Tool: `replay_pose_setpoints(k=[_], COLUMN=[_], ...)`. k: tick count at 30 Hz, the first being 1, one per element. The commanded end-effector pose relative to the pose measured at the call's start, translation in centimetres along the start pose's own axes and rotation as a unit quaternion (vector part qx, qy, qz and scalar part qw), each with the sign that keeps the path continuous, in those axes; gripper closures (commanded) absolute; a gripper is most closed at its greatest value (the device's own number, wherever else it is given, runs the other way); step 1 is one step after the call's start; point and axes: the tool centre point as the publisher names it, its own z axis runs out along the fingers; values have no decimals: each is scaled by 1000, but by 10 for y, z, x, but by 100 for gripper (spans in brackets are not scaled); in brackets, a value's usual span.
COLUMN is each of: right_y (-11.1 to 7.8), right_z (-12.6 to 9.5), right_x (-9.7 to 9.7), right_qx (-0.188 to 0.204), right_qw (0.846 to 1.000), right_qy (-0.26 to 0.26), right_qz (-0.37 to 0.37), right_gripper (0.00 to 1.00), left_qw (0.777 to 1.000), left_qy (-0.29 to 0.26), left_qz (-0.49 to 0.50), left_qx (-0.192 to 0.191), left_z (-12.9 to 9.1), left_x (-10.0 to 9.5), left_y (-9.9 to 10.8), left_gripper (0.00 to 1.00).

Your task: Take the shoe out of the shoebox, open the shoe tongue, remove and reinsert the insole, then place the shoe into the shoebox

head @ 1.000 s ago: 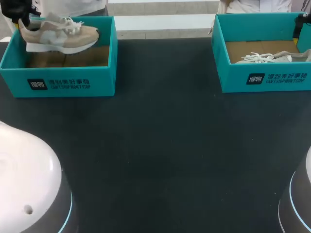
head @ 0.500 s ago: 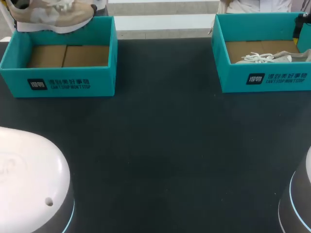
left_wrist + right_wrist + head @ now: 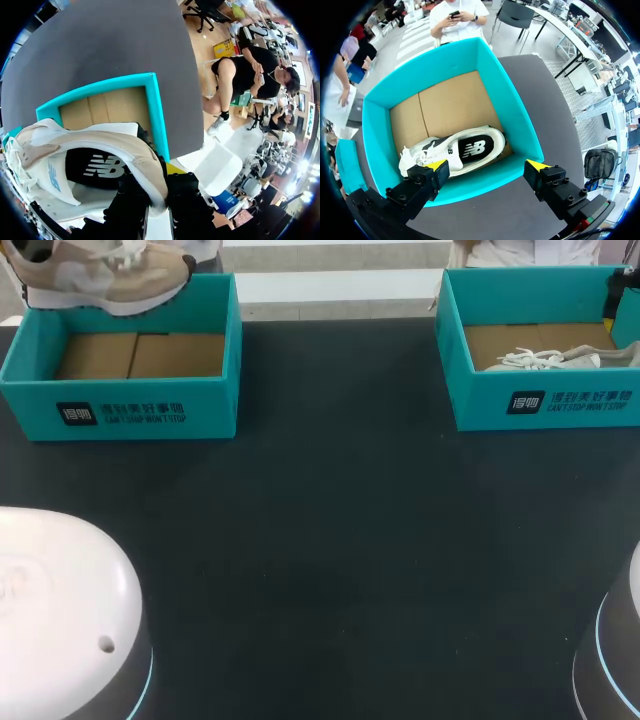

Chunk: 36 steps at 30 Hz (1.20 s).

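Beige shoe [image 3: 105, 280]: lifted clear of left shoebox [image 3: 120, 412] within the last second and now over its rear wall. Removal judged done, tongue next.
Left claw [image 3: 157, 197]: clamped on the heel collar.
Right claw [image 3: 487, 167]: spread, empty, above right shoebox [image 3: 514, 106].
Count: two shoeboxes; two shoes, white shoe [image 3: 455, 150] boxed; two claws; one bench [image 3: 330, 540].

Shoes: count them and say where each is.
2. The beige shoe hangs in the left pincer above the left shoebox; the white shoe lies inside the right shoebox.

Bright, even light; faint soft shadows
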Motion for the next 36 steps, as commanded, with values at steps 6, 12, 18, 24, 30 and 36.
replay_pose_setpoints(k=[6, 12, 18, 24, 30, 36], right_y=[0, 0, 0, 0, 0, 0], right_z=[0, 0, 0, 0, 0, 0], right_x=[0, 0, 0, 0, 0, 0], right_qx=[0, 0, 0, 0, 0, 0], right_qw=[1000, 1000, 1000, 1000, 1000, 1000], right_qy=[0, 0, 0, 0, 0, 0], right_qz=[0, 0, 0, 0, 0, 0], right_gripper=[0, 0, 0, 0, 0, 0], left_qw=[999, 998, 996, 995, 998, 998], left_qy=[20, 39, 57, 36, 14, 14], left_qz=[-20, -36, -62, -90, -62, -62], left_qx=[-38, -32, -15, -2, 12, 12], left_z=[-41, -69, -87, -106, -122, -122], left_x=[-34, -78, -134, -188, -250, -250], left_y=[-52, -85, -119, -150, -177, -177], left_gripper=[100, 100, 100, 100, 100, 100])
